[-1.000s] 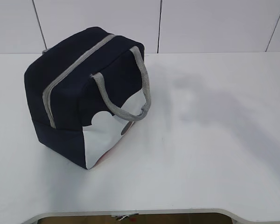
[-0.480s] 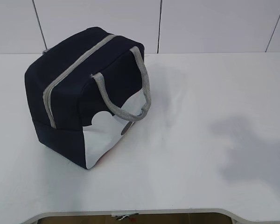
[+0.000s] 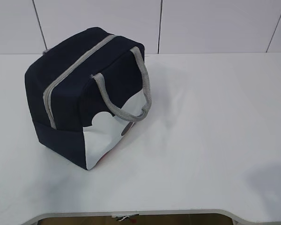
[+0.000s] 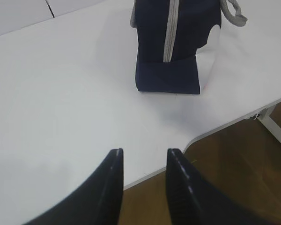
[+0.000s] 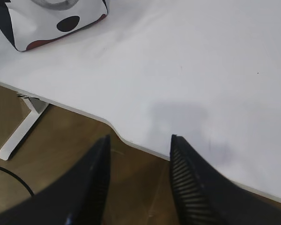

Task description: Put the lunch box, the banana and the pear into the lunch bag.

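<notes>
Left hand (image 4: 143,157) is hanging open and empty over the near edge of the worktop (image 4: 61,93), fingers parted with only bare surface and floor showing between them; it is sitting well back from the bag (image 4: 171,42), probably parked clear so the scene stays unobstructed. Right hand (image 5: 140,143) is likewise standing open and holding nothing, poised over the worktop's front lip toward the right side, well apart from the bag's white patch (image 5: 51,23) visible at the top left corner of its view. Neither hand is showing in the exterior view, which fits both being drawn back to the near edge. The bag is standing upright on the left half of the worktop, grey zipper (image 3: 77,65) running across its top and appearing fully shut, one strap (image 3: 131,93) drooping over the front face. Lunch box, banana and pear are not appearing anywhere on the surface; judgement: they are either inside the zipped bag or outside every view, and the pictures cannot settle which.
</notes>
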Tool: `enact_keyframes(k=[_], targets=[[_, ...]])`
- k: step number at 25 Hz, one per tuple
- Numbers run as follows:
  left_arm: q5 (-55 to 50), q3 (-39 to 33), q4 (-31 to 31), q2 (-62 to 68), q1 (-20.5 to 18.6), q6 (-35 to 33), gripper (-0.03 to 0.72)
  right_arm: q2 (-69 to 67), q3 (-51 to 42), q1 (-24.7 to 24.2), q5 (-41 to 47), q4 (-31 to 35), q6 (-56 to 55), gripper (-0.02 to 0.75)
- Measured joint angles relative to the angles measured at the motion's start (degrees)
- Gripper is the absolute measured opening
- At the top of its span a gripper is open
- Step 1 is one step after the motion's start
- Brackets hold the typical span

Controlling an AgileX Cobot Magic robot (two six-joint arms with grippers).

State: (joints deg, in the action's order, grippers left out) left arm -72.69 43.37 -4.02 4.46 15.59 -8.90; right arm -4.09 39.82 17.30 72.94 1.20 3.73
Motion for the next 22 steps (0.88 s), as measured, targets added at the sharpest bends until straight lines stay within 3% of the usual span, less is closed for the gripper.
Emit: enact_keyframes(k=[11,22], targets=[[1.6,-10.7,-1.2,-4.1,0.0,-0.1,0.236,5.1,-8.3,0.0,0.0,-0.7,0.0,0.346],[8.4,-13.2,-1.4,-4.1,0.0,-0.1,0.236,5.1,-11.1,0.0,-6.9,-0.8,0.0,0.343]])
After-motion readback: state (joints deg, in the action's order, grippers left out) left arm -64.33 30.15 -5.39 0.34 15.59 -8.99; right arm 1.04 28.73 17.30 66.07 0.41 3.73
